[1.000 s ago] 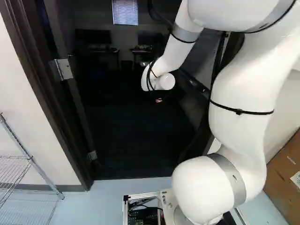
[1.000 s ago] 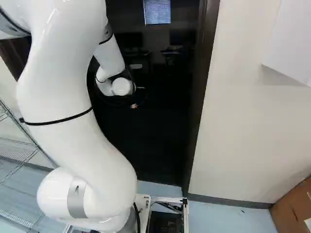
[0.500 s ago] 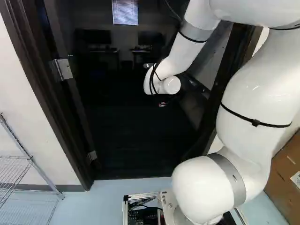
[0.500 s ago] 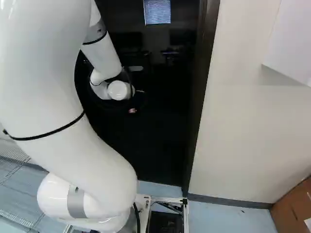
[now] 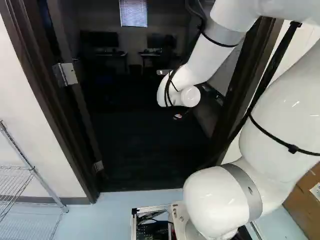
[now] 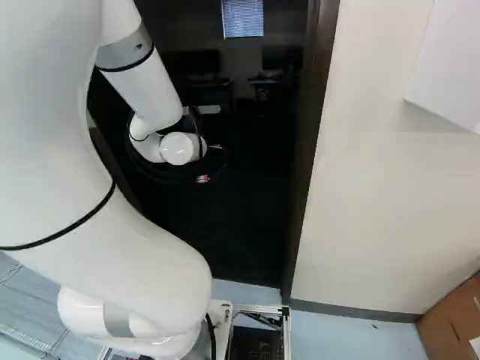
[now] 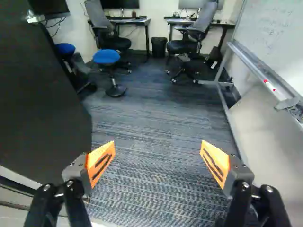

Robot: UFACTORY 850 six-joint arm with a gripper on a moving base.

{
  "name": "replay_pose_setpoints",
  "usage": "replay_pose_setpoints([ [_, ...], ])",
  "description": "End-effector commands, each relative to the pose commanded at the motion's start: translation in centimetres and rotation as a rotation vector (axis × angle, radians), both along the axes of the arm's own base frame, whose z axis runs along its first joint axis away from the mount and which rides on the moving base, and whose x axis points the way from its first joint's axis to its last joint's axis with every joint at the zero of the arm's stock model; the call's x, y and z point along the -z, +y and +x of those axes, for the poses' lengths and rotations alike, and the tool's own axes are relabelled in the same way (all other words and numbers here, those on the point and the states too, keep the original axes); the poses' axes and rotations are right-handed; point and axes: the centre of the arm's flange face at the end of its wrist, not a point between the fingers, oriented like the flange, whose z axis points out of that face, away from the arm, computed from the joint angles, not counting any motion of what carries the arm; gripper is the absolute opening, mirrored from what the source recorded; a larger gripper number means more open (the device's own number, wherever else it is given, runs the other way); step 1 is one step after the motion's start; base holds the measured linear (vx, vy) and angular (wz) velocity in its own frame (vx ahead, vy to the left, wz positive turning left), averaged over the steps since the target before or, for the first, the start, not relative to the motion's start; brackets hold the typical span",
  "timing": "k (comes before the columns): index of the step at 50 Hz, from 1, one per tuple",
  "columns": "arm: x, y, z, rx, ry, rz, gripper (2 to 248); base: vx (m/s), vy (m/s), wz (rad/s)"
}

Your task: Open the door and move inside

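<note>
And the arm point(image 5: 215, 47) is on the move! Against the joint at the foot of the views, its wrist has come lower and further right in the left base view, while in the right base view it has dropped lower and slid slightly left. The big upper links are swinging too, the banded one leaning further out to the right of the left base view, and along with them rides the gripper point(image 6: 202, 179), small and dark against the doorway. The base is holding its ground: the door frame point(image 5: 52, 100), the hinge point(image 5: 69, 74) and the wire shelf point(image 5: 34, 171) sit just where they did.

Over to the wrist view, and the gripper point(image 7: 157, 146) is released, its two fingers spread wide, orange pads point(image 7: 101, 163) apart, striped carpet point(image 7: 151, 123) showing between them. The door point(image 7: 42, 94) stands open, a tall dark slab close beside one finger, reaching ahead into the room. Across from it, on the other finger's side, runs the whiteboard point(image 7: 274, 33) with its tray point(image 7: 255, 71). Straight ahead it's desks, two office chairs point(image 7: 113, 28), a blue-topped stool point(image 7: 106, 56) nearer the door, and a black waste bin point(image 7: 159, 46) between the desks. The cardboard box point(image 6: 450, 319) holds its corner at the right of the right base view.
</note>
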Motion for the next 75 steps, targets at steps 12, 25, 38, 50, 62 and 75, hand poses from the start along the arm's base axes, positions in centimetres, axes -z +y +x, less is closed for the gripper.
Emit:
replay_pose_setpoints([
  [12, -0.01, -0.04, -0.18, -0.001, -0.003, -0.001, 247, 0.0, 0.0, 0.0],
  [25, -0.01, -0.04, -0.18, -0.001, -0.003, -0.001, 247, 0.0, 0.0, 0.0],
  [38, -0.01, -0.04, -0.18, -0.001, -0.003, -0.001, 247, 0.026, 0.021, 0.074],
  [50, -0.01, -0.04, -0.18, -0.001, -0.003, -0.001, 247, 0.043, 0.001, 0.001],
  [62, -0.01, -0.04, -0.18, -0.001, -0.003, -0.001, 247, 0.072, 0.011, -0.01],
  [75, -0.01, -0.04, -0.18, -0.001, -0.003, -0.001, 247, 0.085, 0.03, -0.006],
])
